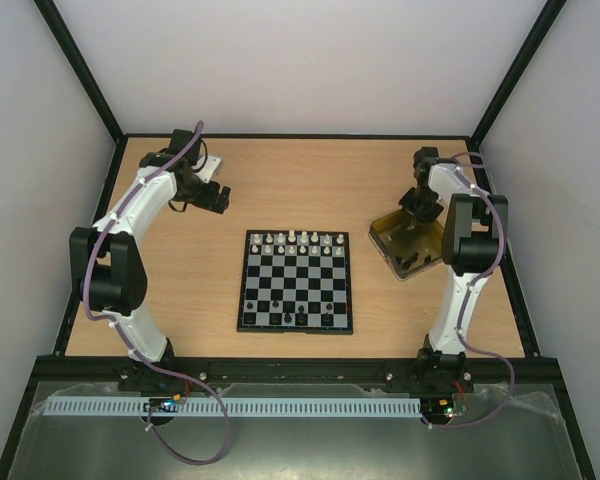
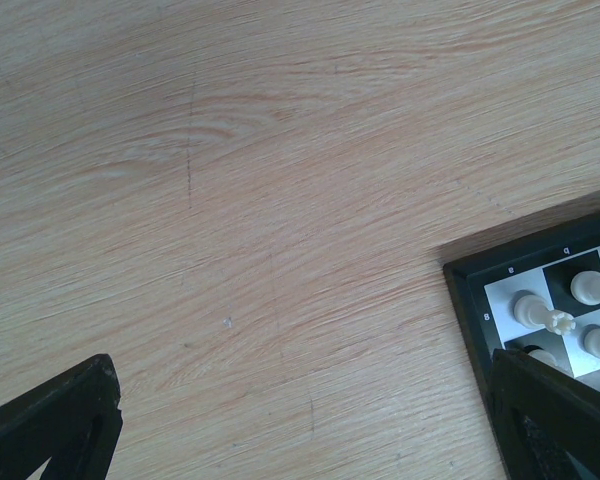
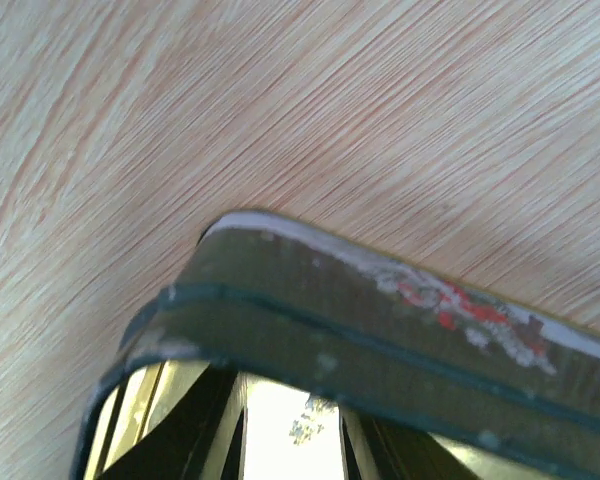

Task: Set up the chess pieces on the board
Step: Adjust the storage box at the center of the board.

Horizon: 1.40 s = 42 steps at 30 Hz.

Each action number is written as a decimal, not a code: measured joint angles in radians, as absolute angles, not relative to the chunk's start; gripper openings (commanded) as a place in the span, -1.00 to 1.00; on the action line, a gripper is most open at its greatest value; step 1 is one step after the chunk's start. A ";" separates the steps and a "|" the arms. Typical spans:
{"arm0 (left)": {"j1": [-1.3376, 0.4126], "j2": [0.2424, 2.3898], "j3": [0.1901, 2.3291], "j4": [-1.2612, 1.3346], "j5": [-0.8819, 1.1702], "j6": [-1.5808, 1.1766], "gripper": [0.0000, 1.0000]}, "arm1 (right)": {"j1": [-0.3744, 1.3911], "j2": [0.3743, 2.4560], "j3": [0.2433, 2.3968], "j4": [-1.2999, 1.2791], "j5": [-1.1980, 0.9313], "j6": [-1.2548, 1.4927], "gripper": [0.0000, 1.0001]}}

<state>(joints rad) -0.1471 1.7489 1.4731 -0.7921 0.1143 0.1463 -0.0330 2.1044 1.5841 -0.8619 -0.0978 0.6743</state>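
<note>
The board [image 1: 296,285] lies mid-table. White chess pieces [image 1: 300,240] fill its far two rows, and a few black ones [image 1: 298,320] stand along its near edge. My left gripper [image 1: 215,197] hovers over bare wood at the far left, open with nothing between its fingers [image 2: 60,420]. The left wrist view catches the board's corner [image 2: 470,290] with white pieces [image 2: 530,308] on it. My right gripper [image 1: 417,215] reaches down into the gold tray [image 1: 385,250]. Its jaws stand apart over the shiny tray floor, just behind the tray wall [image 3: 380,330], and I see no piece between them.
Small dark pieces lie in the tray's near end [image 1: 412,262]. Black frame posts and white walls enclose the table. Bare wood surrounds the board on all sides, and the tray sits close to the right edge.
</note>
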 measured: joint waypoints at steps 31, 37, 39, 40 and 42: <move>-0.152 1.749 1.471 -0.792 0.153 0.146 0.99 | 0.019 1.597 1.203 -0.909 -0.053 0.707 -0.23; -0.154 1.749 1.471 -0.791 0.165 0.146 0.98 | -0.089 1.543 1.203 -0.957 0.004 0.757 -0.21; -0.154 1.749 1.471 -0.791 0.169 0.146 0.98 | -0.112 1.539 1.194 -0.960 0.010 0.768 -0.20; -0.154 1.749 1.471 -0.791 0.173 0.146 0.99 | -0.125 1.537 1.186 -0.960 0.009 0.772 -0.20; -0.154 1.749 1.471 -0.791 0.178 0.147 0.98 | -0.159 1.537 1.168 -0.959 0.005 0.776 -0.20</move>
<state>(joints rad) -0.1543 1.7489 1.4712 -0.7910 0.1776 0.1467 -0.1589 1.5368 1.1683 -0.9588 0.0051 0.7761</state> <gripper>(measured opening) 0.993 0.398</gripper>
